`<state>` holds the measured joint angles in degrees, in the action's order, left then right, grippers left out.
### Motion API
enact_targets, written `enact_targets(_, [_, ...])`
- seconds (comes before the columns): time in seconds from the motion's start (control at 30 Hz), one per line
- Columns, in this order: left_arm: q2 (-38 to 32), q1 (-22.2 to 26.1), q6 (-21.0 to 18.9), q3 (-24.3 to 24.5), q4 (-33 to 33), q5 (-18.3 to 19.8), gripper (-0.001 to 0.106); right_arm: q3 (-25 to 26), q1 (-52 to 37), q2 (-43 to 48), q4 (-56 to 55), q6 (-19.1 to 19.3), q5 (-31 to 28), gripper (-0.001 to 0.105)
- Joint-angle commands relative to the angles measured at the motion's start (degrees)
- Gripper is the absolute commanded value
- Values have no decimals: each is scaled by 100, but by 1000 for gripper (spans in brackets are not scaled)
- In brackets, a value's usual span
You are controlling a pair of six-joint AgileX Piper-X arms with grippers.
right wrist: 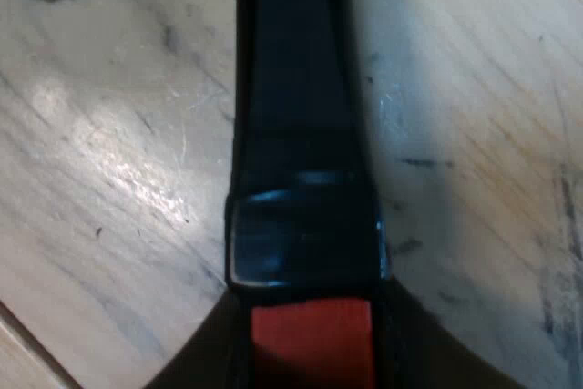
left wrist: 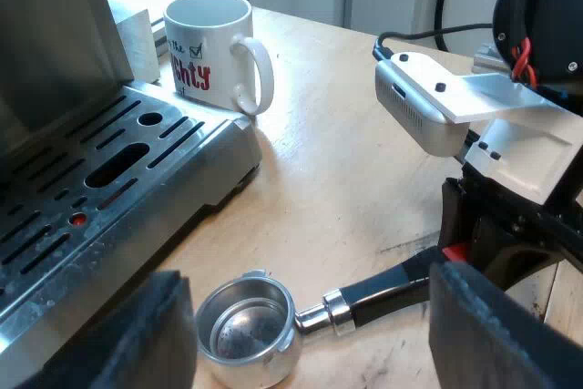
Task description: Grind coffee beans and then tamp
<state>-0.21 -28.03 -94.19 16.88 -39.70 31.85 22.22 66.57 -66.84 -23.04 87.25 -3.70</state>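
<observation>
The metal holder lies on the wooden table beside the espresso machine's drip tray, its basket empty and facing up. Its dark handle runs away from the basket to the red end. My left gripper hangs open above the holder, one finger on each side of the basket and handle, touching neither. My right gripper sits at the red end. Seen from the right wrist, the black handle and red end lie between the right gripper, whose jaws press against both sides.
A white mug with red lettering stands on the table at the far corner of the espresso machine. Bare wooden tabletop stretches between the mug, the machine and the right arm.
</observation>
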Motion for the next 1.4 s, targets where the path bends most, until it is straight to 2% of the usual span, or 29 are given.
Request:
enact_targets(0.03, [-101, -35, -16, 13, 58, -41, 58, 128, -27, 46, 93, -13, 19, 0])
enact_targets(0.23, [-101, -35, -16, 13, 58, -30, 58, 171, -27, 46, 93, -13, 30, 0])
enact_targets(0.37, [-101, -35, -16, 13, 58, -15, 58, 171, -27, 46, 67, -26, 304, 0])
enact_targets(0.47, [-101, -35, -16, 13, 58, 4, 58, 183, -27, 46, 25, -115, 303, 4])
enact_targets(0.5, [-101, -35, -16, 13, 58, 3, 58, 181, -27, 46, -83, -261, 303, 22])
enact_targets(0.53, [-101, -35, -16, 13, 58, 3, 58, 181, -27, 46, -140, -271, 303, 32])
enact_targets(0.7, [-101, -35, -16, 13, 58, 3, 58, 181, -27, 46, -384, -410, 303, 53])
enact_targets(0.83, [-101, -35, -27, 13, 58, 13, 58, 195, -27, 46, -617, -629, 303, 56])
enact_targets(1.07, [-101, -35, -27, 13, 58, 100, 58, 330, -27, 46, -1072, -656, 316, 56])
enact_targets(1.4, [-101, -35, -27, 13, 58, 100, 58, 1005, -27, 46, -2410, -656, 316, 55])
